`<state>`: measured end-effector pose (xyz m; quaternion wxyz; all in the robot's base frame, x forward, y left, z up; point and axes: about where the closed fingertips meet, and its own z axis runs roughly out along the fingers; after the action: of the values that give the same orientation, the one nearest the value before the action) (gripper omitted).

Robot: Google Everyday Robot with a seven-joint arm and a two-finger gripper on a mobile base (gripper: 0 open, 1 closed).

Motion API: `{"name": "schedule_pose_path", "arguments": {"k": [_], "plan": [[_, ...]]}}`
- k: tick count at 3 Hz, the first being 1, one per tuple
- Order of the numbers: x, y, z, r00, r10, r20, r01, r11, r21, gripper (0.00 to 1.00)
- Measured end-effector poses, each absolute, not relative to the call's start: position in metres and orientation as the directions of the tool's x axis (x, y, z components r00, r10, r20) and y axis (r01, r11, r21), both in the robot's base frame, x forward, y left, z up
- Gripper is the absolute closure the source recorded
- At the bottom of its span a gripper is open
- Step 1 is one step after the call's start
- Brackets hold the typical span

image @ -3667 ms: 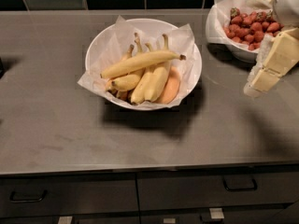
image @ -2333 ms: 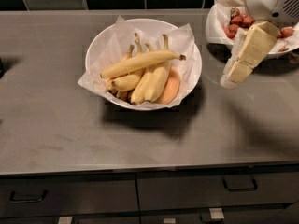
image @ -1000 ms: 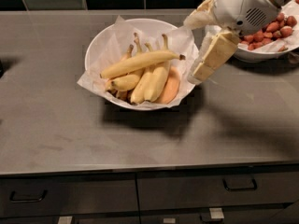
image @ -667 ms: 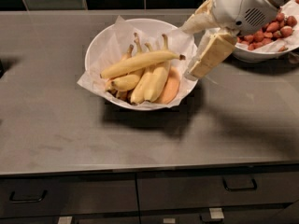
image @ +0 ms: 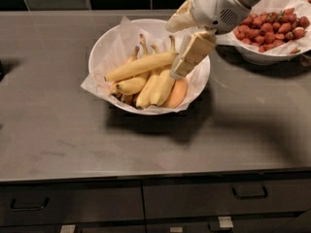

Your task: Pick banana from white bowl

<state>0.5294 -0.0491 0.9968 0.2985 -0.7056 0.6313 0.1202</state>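
Observation:
The white bowl [image: 98, 44], lined with crinkled white paper, stands on the grey counter left of centre. The banana [image: 138, 67] lies longest and nearly straight across the top of the pile, stem end to the right. Shorter bananas in a bunch [image: 151, 87] and an orange-tinted fruit [image: 177, 92] lie under and beside it. My gripper [image: 172, 52] reaches in from the upper right and hangs over the bowl's right side above the banana's right end. Its two pale fingers [image: 193, 55] are apart, above that end. It is open and holds nothing.
A second paper-lined white bowl [image: 254, 58] with red strawberries [image: 271, 29] stands at the back right, partly behind my arm. A dark tiled wall runs along the back. The counter's front edge is below, with drawers and handles [image: 249, 193] under it.
My gripper has moved left from the strawberry bowl to over the banana bowl and now is above the banana's right end. The bananas have not moved.

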Motion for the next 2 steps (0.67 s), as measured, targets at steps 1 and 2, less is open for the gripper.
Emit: {"name": "schedule_pose_path", "arguments": {"k": [1,2], "plan": [[0.541,-0.035,0.991,0.207,-0.814,-0.542,-0.959,-0.058,-0.278,0.26],[0.556,-0.020,0.986,0.250,-0.822,-0.512,-0.949,-0.104,-0.297,0.28]]}}
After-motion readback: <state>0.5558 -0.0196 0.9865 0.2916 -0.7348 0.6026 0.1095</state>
